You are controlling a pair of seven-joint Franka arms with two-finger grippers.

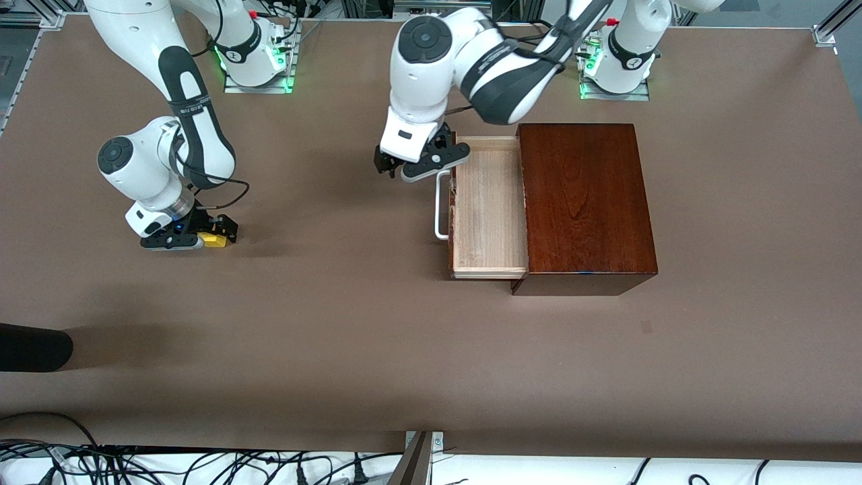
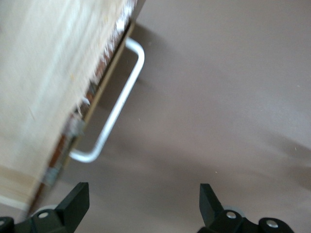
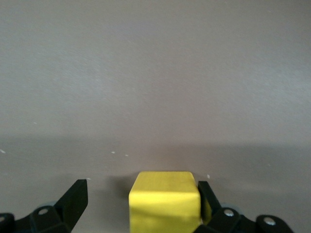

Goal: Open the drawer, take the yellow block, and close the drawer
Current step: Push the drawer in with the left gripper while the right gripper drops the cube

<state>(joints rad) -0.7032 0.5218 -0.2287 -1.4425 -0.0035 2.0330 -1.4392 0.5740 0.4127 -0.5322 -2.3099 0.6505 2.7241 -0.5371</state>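
The drawer [image 1: 488,209] stands pulled out of the dark reddish-brown box [image 1: 586,202], its pale wood interior bare, its white loop handle [image 1: 441,205] facing the right arm's end of the table. My left gripper [image 1: 394,167] hovers open just beside that handle [image 2: 119,104], holding nothing; its own view [image 2: 144,199] shows only brown table between the fingers. The yellow block [image 1: 215,239] rests on the table toward the right arm's end. My right gripper [image 1: 202,237] is low around it and open. In the right wrist view the block [image 3: 164,199] sits against one finger, with a gap to the other.
The brown table [image 1: 377,337] stretches wide between the block and the box. A dark rounded object [image 1: 34,347] pokes in at the right arm's end, nearer to the front camera. Cables [image 1: 202,465] lie along the table's front edge.
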